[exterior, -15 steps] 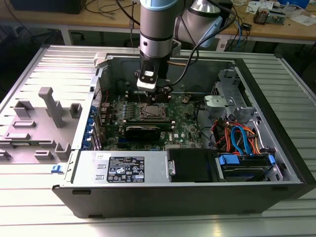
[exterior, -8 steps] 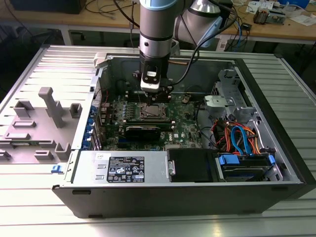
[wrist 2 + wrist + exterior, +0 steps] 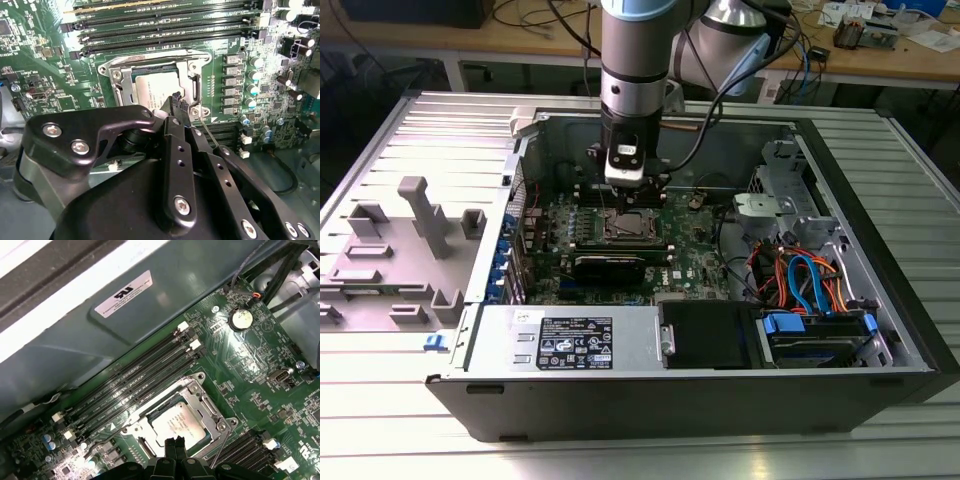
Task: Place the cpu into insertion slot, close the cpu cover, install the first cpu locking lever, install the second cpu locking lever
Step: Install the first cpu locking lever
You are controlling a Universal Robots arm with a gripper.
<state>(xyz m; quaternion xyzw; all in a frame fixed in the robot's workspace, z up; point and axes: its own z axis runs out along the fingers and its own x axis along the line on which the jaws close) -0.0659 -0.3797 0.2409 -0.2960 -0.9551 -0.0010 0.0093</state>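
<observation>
Long black memory slots (image 3: 135,385) run past the cpu's far side from the claw (image 3: 174,442), and a thin wire lever (image 3: 220,450) slants just beside it. The claw is clenched with its tips together, at the near edge of the cpu (image 3: 177,425), a flat silvery-tan square framed by the flat-lying, shiny metal cpu cover (image 3: 212,415).

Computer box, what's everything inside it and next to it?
computer case: one, dark grey, open
motherboard: one, green, inside the case
cpu: one, silvery-tan, on the motherboard
cpu cover: one, silvery, around the cpu
memory slots: several, black, beside the cpu
coin battery: one, silver, on the motherboard
cables: several, orange and blue, exterior view's right
plastic stands: several, grey, exterior view's left
robot arm: one, silver-grey, above the motherboard
hand: one, black, just over the cpu
</observation>
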